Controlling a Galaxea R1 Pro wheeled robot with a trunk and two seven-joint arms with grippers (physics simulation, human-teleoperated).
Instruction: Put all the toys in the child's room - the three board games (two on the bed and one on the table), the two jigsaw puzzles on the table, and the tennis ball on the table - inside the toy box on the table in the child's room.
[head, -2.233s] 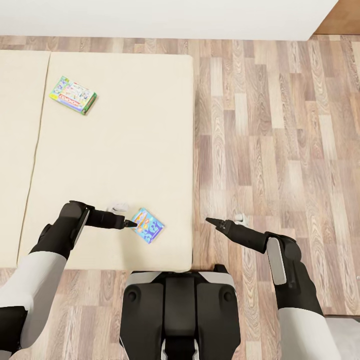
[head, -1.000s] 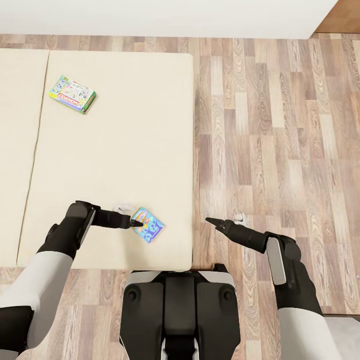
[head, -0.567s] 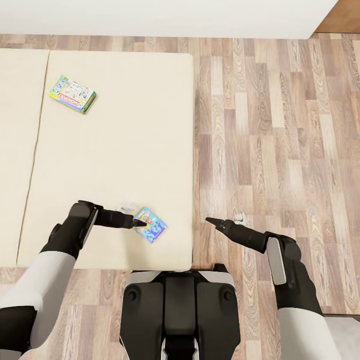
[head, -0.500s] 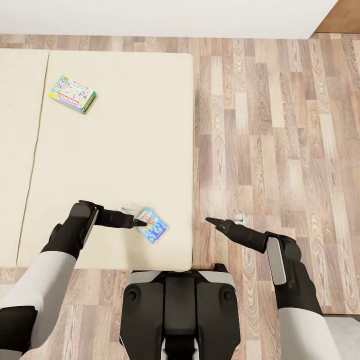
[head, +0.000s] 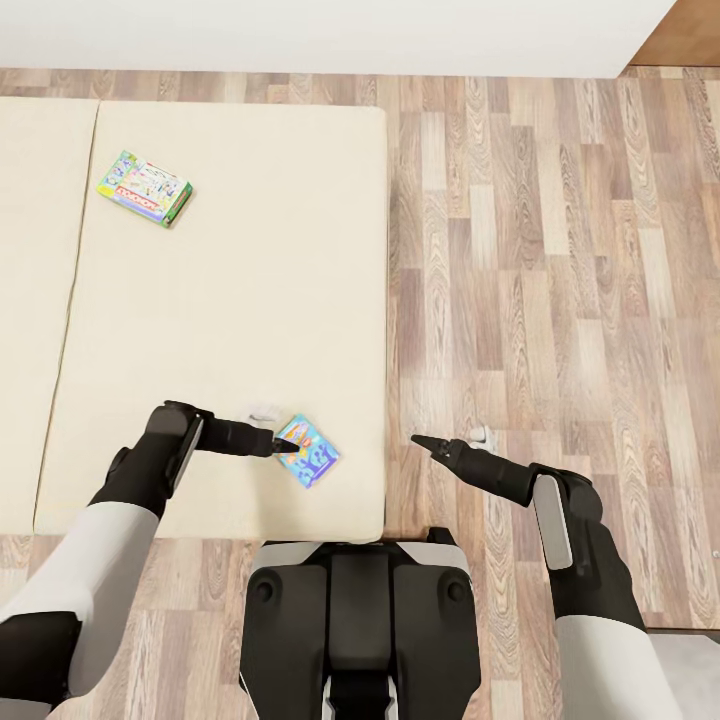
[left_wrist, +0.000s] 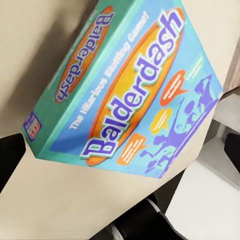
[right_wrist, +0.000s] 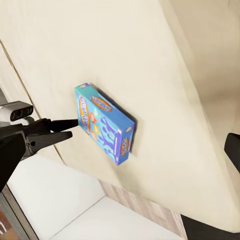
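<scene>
Balderdash lettering on blue board game (left_wrist: 131, 95) legible from left wrist; left pincer (head: 285, 446) open at its edge.

The beige bed (head: 230, 300) carries two board games — a blue one (head: 309, 451) near its front edge, a green-edged one (head: 145, 189) toward the far side.

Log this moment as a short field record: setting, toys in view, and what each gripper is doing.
setting: beige bed beside wood floor
blue Balderdash box: flat on the bed, near its corner
green-edged game box: flat, far side of the bed
left gripper: fingertips at the blue box's edge, not gripping it
right gripper: over the floor, holding nothing
</scene>
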